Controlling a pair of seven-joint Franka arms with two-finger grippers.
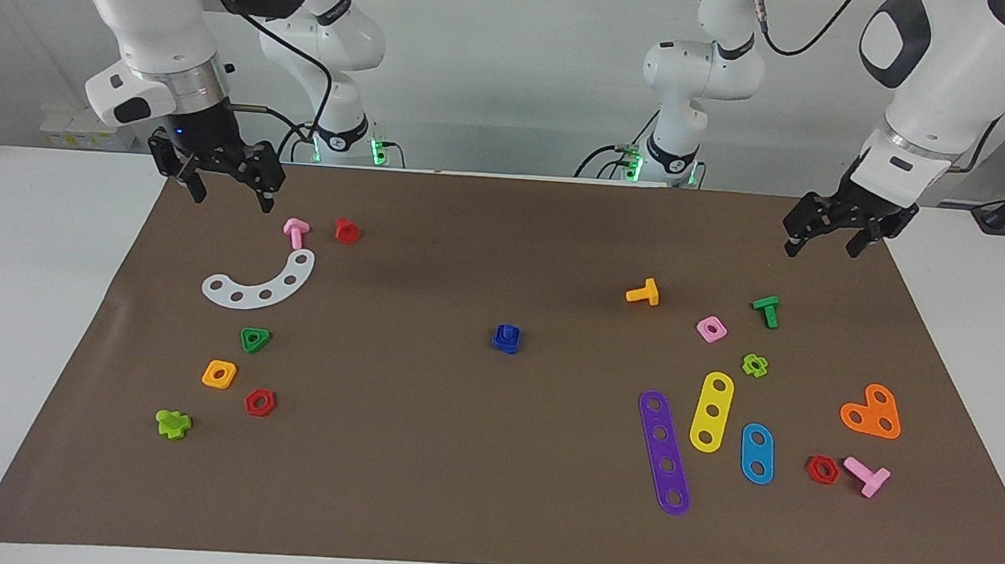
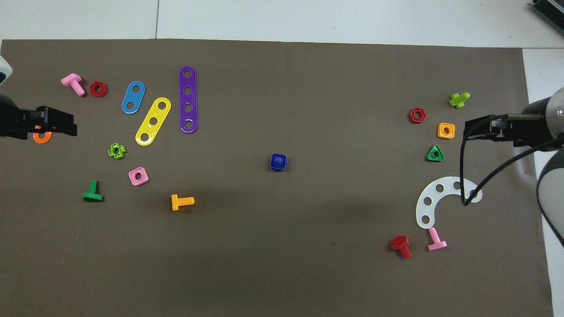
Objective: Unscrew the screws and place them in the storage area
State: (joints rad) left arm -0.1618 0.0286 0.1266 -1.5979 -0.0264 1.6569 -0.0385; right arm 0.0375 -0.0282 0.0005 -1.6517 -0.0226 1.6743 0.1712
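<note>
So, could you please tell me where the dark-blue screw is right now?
The dark-blue screw stands alone near the middle of the brown mat, midway between the two clusters of parts, its nearest neighbour the orange bolt.

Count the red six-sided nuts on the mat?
2. One red nut lies toward the right arm's end beside the orange square nut; the other red nut lies toward the left arm's end beside the pink bolt. None seems hidden.
</note>
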